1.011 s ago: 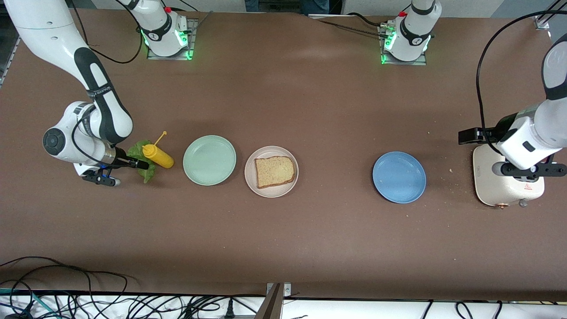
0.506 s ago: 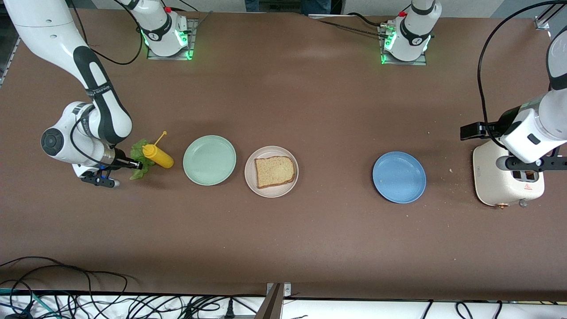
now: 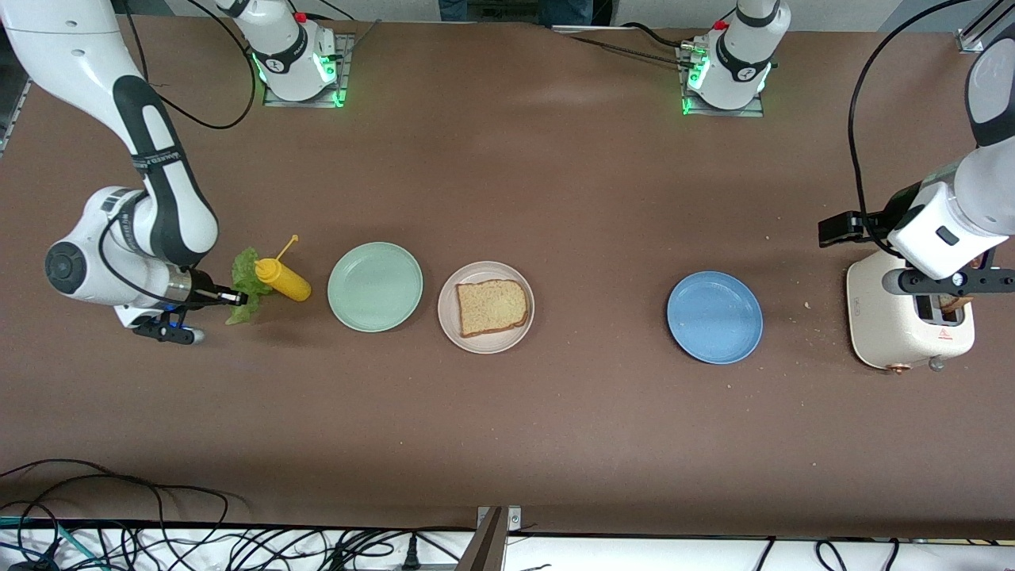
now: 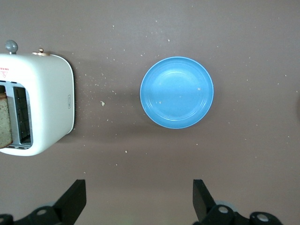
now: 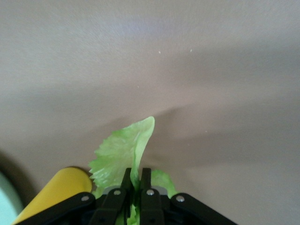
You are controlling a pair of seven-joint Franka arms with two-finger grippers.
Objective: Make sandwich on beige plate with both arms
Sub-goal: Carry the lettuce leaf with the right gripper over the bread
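Trouble looks most likely at the right arm's end of the table, where the right gripper (image 5: pixel 133 187) has its fingers pressed together on a lettuce leaf (image 3: pixel 242 284) just beside the yellow mustard bottle (image 3: pixel 283 280); the thin leaf could slip or tear from so small a pinch, and a low sweep toward the middle could knock the bottle over. Along the front edge the table (image 3: pixel 507 444) is bare but for black cables at the right arm's end, so there is open room for a wide swing. Farther in, the beige plate (image 3: pixel 485 339) with one bread slice (image 3: pixel 492 307) sits near the middle, close beside the mint plate (image 3: pixel 375 286), so the leaf could land on the wrong one. At the left arm's end, the left gripper (image 4: pixel 138 201), fingers spread, hangs over the toaster (image 3: pixel 908 337), where a bread slice (image 4: pixel 4 119) stands in a slot; a skewed descent could jam against the slot wall. The blue plate (image 3: pixel 714 317) lies on the route back.
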